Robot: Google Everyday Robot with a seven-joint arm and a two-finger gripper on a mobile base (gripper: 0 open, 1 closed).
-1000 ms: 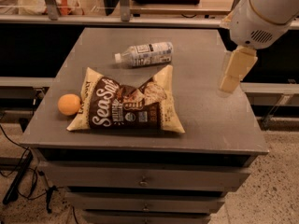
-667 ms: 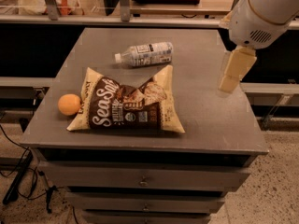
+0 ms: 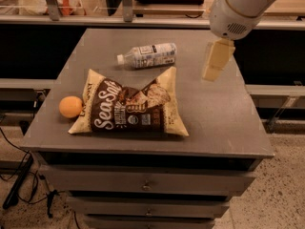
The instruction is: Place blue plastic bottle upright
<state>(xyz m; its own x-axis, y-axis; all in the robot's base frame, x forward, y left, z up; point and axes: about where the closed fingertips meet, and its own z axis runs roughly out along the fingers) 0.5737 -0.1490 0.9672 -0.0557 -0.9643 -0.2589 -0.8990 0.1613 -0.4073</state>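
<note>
The blue plastic bottle [image 3: 147, 55] lies on its side near the back middle of the grey cabinet top [image 3: 219, 113], white cap pointing left, pale printed label around its middle. My gripper [image 3: 215, 61] hangs from the white arm at the upper right, above the cabinet top. It is to the right of the bottle and apart from it, holding nothing that I can see.
A brown and cream chip bag [image 3: 131, 105] lies flat in front of the bottle. An orange ball [image 3: 70, 106] sits at its left near the cabinet's left edge. Drawers are below the front edge. Shelves stand behind.
My arm and gripper have moved left, closer to the bottle. The bottle, bag and ball have not moved.
</note>
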